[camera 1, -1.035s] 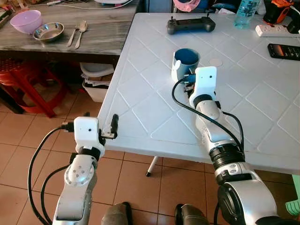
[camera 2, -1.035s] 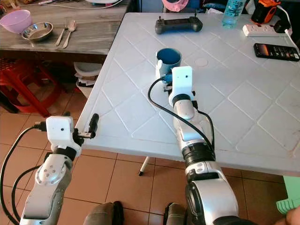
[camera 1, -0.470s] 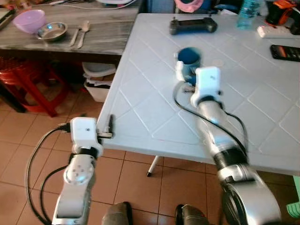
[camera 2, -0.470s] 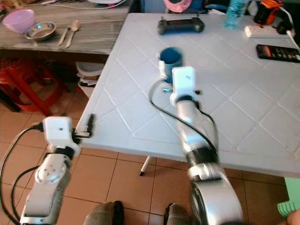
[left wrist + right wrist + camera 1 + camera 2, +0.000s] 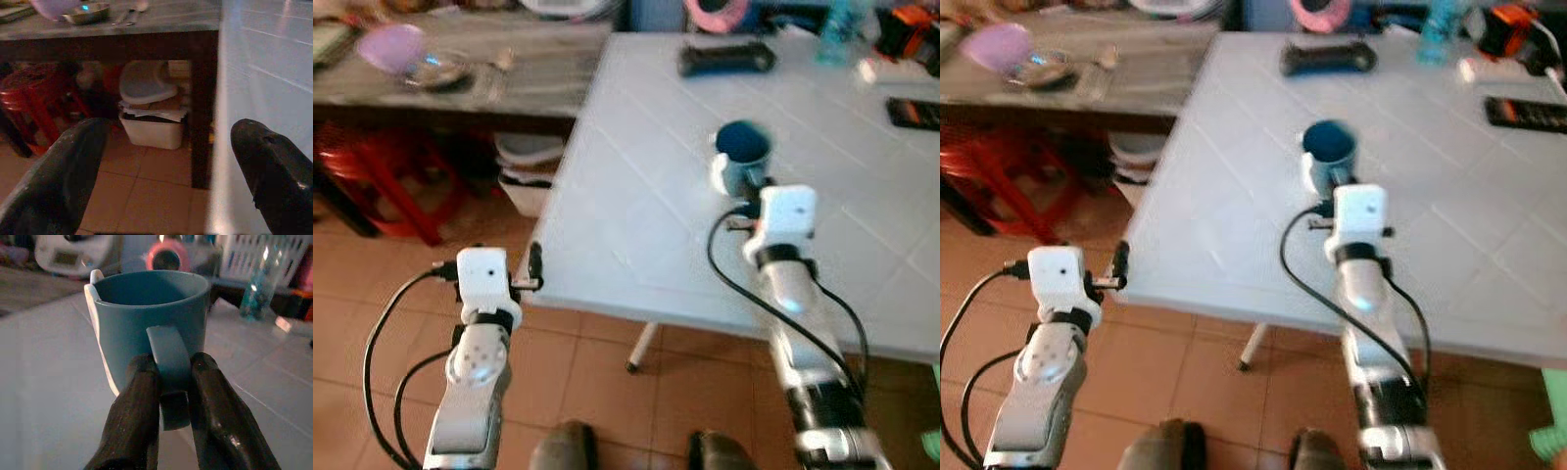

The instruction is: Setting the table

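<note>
A blue mug (image 5: 741,157) with a white patch on its side is over the middle of the white table (image 5: 636,147). My right gripper (image 5: 168,367) is shut on the mug's handle (image 5: 168,357), one black finger on each side. Whether the mug rests on the table or hangs just above it is unclear. My left gripper (image 5: 534,266) is open and holds nothing, low beside the table's near left edge. On the wooden side table (image 5: 538,54) at the back left lie a purple bowl (image 5: 393,47), a steel bowl (image 5: 445,70) and some cutlery (image 5: 499,61).
On the far part of the white table lie a black controller (image 5: 724,59), a water bottle (image 5: 837,24), a power strip (image 5: 891,70) and a phone (image 5: 913,113). A red stool (image 5: 372,166) and a white bin (image 5: 151,117) stand under the side table.
The whole picture has shifted and blurred, so the camera has moved. My right gripper stays shut on the mug's handle. The left gripper still hangs open by the table edge.
</note>
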Controlling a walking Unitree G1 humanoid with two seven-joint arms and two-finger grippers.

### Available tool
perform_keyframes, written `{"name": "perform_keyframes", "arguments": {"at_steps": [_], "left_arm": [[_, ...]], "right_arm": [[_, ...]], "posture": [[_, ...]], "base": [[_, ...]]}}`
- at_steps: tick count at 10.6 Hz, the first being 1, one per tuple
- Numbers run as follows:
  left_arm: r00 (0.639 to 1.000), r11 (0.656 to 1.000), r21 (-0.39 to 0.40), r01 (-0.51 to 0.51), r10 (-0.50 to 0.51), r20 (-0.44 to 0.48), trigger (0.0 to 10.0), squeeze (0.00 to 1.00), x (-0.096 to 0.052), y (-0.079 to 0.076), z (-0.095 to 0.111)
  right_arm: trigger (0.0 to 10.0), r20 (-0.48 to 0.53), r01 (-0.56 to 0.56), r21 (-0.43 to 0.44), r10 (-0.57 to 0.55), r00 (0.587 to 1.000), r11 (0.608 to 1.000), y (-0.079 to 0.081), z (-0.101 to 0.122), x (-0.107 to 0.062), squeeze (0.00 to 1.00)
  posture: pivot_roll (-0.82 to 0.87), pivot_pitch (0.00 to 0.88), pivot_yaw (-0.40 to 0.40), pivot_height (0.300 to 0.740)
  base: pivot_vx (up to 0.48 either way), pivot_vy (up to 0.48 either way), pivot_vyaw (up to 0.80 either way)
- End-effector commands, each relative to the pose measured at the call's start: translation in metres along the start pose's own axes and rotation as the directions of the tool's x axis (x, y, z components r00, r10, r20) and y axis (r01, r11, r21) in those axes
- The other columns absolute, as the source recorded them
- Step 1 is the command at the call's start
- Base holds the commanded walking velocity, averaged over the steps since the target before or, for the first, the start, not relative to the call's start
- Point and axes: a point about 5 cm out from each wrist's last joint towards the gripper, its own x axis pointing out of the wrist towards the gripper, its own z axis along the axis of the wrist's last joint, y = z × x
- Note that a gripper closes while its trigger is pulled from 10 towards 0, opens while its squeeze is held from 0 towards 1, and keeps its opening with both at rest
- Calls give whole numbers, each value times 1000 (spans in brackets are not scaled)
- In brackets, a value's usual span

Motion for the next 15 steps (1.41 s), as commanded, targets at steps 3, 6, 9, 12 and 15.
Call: {"name": "perform_keyframes", "arguments": {"at_steps": [3, 6, 9, 12, 15], "left_arm": [[998, 1000, 16, -21, 20, 59, 10000, 0, 12, 11, 12], [995, 1000, 31, 2, -5, 103, 10000, 0, 14, 8, 19], [994, 999, -4, 40, -40, 106, 10000, 0, 14, 3, 17], [994, 999, 11, 45, -45, 96, 10000, 0, 10, 4, 11], [995, 1000, 12, 25, -26, 98, 10000, 0, 16, 6, 12]], "right_arm": [[6902, 19, -58, 27, 57, 998, 998, 16, 9, -6, 0], [10000, 23, -53, 29, 53, 998, 998, 13, 13, -4, 0], [10000, -7, -29, 41, 29, 1000, 999, 5, 8, -10, 0], [10000, 1, -49, 58, 49, 999, 997, 8, 12, -9, 0], [10000, 6, -58, 49, 58, 998, 997, 8, 13, -8, 0]], "posture": [[48, 72, 63, 740], [44, 51, 53, 740], [33, 45, 57, 740], [22, 33, 63, 740], [19, 16, 60, 740]], "base": [[0, 472, 0], [284, 386, 0], [385, 206, 0], [424, 0, 0], [354, 314, 0]]}}
